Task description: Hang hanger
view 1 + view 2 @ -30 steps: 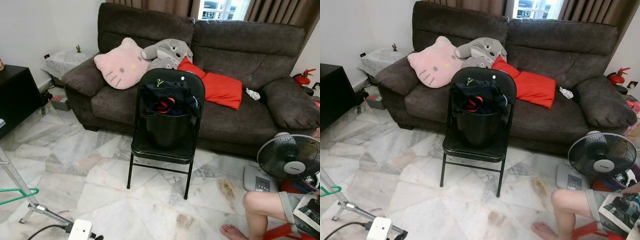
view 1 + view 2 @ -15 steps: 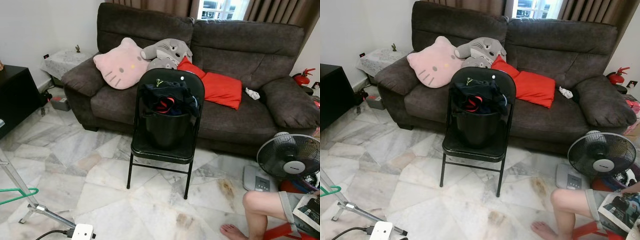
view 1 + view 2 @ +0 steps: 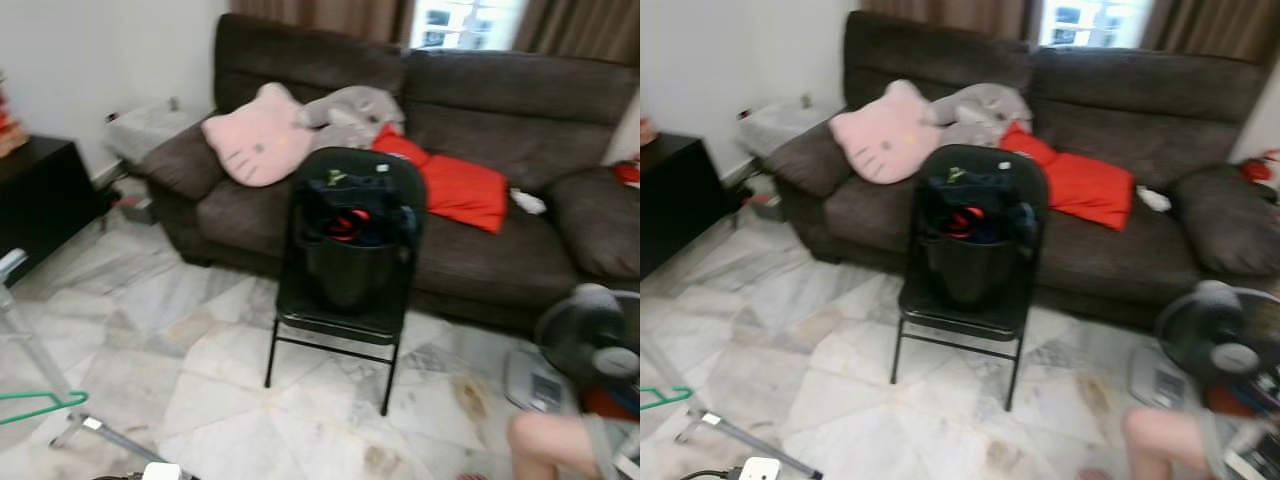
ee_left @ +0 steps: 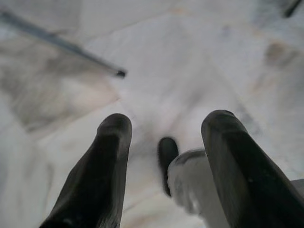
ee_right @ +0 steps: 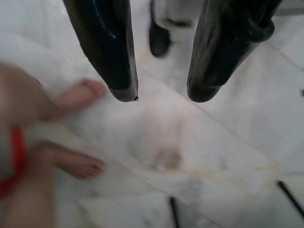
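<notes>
While the head views are blurred, the green hanger [image 3: 38,407] shows at the floor's left edge, beside a metal rack leg [image 3: 30,345]. Left pincer [image 4: 166,128] & right pincer [image 5: 161,92] both hang w/ fingers apart over marble floor [image 3: 210,350], holding nothing. A black chair [image 3: 345,250] w/ a bucket of clothes [image 3: 350,225] stands before the sofa [image 3: 500,100].

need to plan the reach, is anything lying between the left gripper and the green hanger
Nothing visible lies between them. The green hanger hangs on the metal rack at the robot's left, over bare marble floor. The left gripper hangs open over that floor, holding nothing.
</notes>
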Controlling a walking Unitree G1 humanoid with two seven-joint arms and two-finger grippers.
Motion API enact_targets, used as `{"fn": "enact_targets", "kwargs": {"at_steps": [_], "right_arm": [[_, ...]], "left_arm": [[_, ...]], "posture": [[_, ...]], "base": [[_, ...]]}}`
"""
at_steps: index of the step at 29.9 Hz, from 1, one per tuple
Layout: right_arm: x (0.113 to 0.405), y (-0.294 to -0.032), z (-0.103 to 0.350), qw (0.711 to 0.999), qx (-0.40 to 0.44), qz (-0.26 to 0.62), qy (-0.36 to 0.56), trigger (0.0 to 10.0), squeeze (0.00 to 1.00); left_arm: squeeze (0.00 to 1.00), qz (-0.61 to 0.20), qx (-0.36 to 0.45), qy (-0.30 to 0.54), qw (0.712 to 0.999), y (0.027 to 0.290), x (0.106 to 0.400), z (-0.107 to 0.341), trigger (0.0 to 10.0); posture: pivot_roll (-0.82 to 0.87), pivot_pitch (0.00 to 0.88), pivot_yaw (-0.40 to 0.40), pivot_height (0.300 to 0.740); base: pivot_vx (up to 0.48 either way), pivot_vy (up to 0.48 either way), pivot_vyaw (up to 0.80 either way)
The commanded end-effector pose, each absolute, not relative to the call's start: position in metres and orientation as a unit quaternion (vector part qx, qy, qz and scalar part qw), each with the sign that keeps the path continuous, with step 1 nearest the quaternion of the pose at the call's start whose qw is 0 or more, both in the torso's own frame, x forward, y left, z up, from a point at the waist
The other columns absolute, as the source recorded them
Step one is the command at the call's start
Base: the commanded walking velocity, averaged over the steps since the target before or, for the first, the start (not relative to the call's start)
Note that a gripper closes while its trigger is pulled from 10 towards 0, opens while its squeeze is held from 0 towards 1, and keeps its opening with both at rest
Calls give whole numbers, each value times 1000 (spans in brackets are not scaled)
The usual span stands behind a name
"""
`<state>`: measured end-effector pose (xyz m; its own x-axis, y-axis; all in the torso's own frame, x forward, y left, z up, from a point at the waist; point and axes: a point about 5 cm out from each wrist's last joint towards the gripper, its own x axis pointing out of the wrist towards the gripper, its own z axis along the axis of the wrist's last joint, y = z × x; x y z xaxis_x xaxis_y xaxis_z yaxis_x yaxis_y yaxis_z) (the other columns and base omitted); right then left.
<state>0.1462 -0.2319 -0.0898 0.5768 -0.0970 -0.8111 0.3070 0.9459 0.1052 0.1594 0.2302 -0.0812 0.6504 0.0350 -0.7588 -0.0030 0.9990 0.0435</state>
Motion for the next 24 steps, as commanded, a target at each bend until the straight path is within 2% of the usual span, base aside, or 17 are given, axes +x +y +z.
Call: {"fn": "enact_targets", "kwargs": {"at_steps": [1, 24], "right_arm": [[140, -236, -91, 877, 120, -127, 448, 10000, 0], [141, -240, -90, 878, 120, -136, 444, 10000, 0]], "left_arm": [[0, 13, 14, 424, 905, 228, 161, -82, 10000], [0, 12, 13, 441, 898, 226, 155, -86, 10000]], "posture": [[20, 0, -41, 740], [-2, 0, -45, 740]], "base": [[337, 0, 0], [319, 0, 0]]}}
